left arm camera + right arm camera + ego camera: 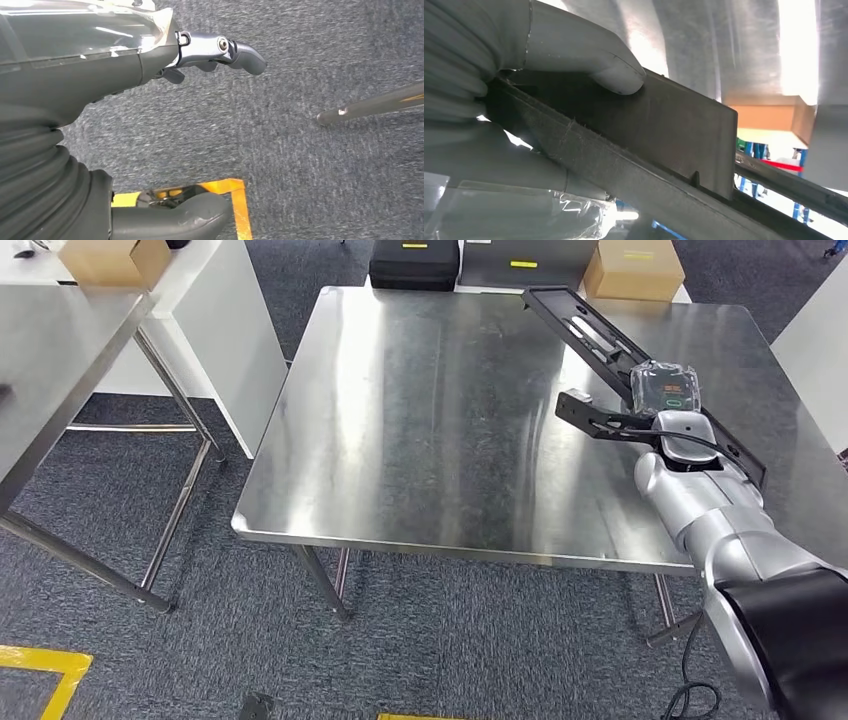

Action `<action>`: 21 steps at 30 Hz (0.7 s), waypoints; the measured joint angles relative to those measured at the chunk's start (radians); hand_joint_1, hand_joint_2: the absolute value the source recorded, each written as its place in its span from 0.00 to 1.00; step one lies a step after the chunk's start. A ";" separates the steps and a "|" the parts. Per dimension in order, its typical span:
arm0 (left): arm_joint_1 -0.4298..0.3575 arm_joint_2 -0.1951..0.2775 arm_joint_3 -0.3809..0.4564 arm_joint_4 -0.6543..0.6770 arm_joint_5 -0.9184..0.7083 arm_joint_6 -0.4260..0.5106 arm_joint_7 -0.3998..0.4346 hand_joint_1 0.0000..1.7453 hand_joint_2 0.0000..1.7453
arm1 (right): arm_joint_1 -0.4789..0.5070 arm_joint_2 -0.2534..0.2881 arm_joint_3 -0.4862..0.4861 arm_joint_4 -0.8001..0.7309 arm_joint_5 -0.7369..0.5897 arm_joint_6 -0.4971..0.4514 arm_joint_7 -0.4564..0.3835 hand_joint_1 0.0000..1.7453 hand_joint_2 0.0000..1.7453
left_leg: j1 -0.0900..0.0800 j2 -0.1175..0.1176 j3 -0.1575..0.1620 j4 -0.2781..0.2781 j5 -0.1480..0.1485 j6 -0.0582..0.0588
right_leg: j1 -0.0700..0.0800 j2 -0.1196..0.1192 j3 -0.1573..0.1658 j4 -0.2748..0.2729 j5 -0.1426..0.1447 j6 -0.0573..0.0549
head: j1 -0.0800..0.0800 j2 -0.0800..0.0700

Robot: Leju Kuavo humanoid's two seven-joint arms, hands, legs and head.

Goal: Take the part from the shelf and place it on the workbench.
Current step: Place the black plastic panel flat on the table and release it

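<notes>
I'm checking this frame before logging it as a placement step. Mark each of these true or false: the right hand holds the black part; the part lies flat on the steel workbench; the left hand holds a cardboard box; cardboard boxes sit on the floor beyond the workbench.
1. The right hand holds the long black part. True.
2. The part lies flat on the steel workbench. False: it is tilted over the workbench, gripped in the hand.
3. The left hand holds a cardboard box. False: it holds nothing, hanging over the grey carpet.
4. A cardboard box sits beyond the workbench. True.
</notes>
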 joint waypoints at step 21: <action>0.006 -0.010 -0.010 -0.001 -0.028 0.183 -0.120 0.00 1.00 | 0.104 0.044 0.000 -0.003 0.047 -0.029 -0.289 0.75 0.75 | -0.001 0.004 -0.120 0.149 -0.027 -0.031 | 0.000 0.005 0.039 -0.184 0.096 -0.030 | 0.000 0.000</action>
